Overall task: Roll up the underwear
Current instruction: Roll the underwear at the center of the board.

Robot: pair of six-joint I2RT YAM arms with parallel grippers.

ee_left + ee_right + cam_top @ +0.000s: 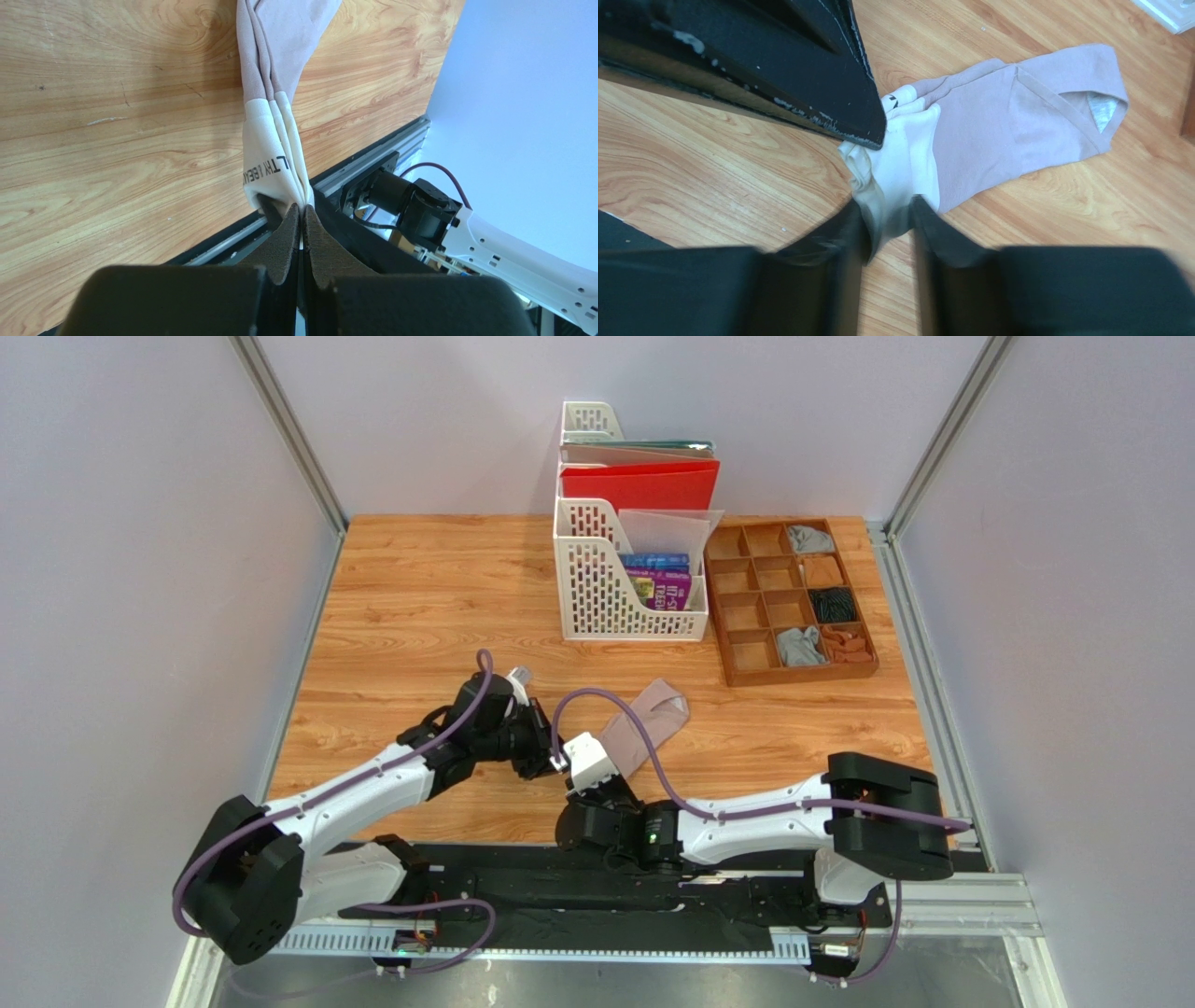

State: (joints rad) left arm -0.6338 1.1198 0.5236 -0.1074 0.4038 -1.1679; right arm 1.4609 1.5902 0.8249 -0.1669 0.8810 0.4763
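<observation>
The pale pinkish-beige underwear [652, 717] with a cream edge band lies stretched on the wooden table, band end toward the arms. My left gripper [551, 753] is shut on the bunched cream band [270, 164], its fingertips [302, 213] pinching the folds at the table's near edge. My right gripper [889, 217] is open, its fingers standing either side of a corner of the same band, right beside the left gripper's fingers [808, 77]. The pink body [1011, 126] lies flat beyond. No loose plain grey garment shows on the table.
A wooden divided tray [730, 602] at the back right holds rolled cloths, some grey [800, 647], black and brown. White file racks [629, 595] with a red folder [640, 483] stand at the back centre. Walls close in both sides.
</observation>
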